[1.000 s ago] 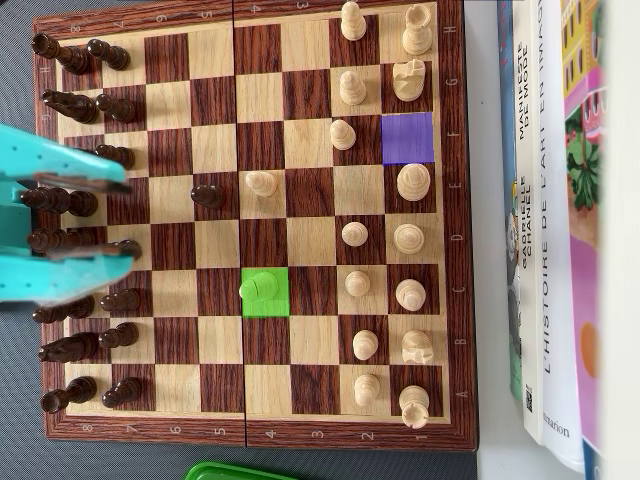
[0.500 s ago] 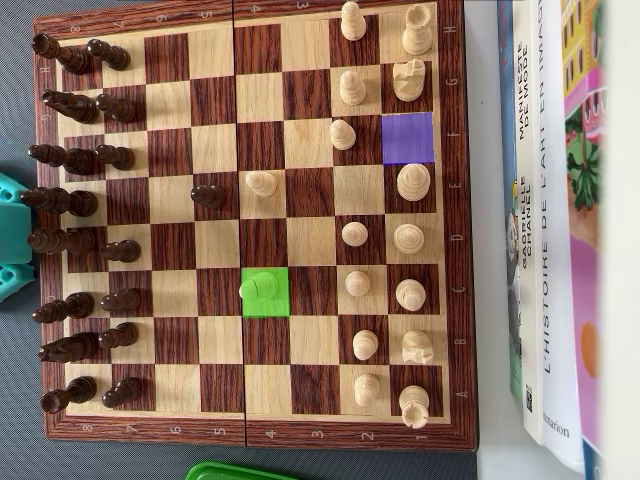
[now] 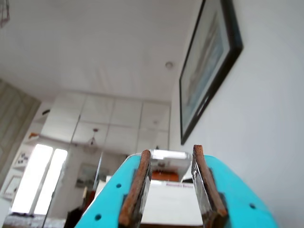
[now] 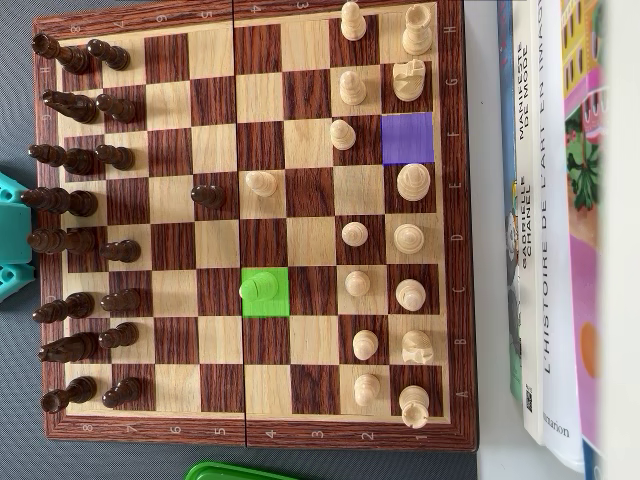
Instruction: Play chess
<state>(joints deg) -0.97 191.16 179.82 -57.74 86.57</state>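
Note:
In the overhead view a wooden chessboard (image 4: pixel 255 430) lies with dark pieces (image 4: pixel 70 200) along its left side and light pieces (image 4: pixel 410 240) along its right. One dark pawn (image 4: pixel 207 195) and one light pawn (image 4: pixel 261 183) face each other mid-board. A green-marked square holds a green-tinted piece (image 4: pixel 262 287). A purple-marked square (image 4: pixel 408 138) is empty. In the wrist view my gripper (image 3: pixel 172 151) points up at the room. Its teal jaws with rust-coloured pads (image 3: pixel 135 190) stand apart and hold no chess piece. Only a teal part of the arm (image 4: pixel 12 240) shows at the board's left edge.
Several books (image 4: pixel 545 200) lie right of the board. A green container rim (image 4: pixel 235 470) shows at the bottom edge. In the wrist view a framed picture (image 3: pixel 209 66) hangs on the wall at right, and a white book (image 3: pixel 171 204) shows behind the jaws.

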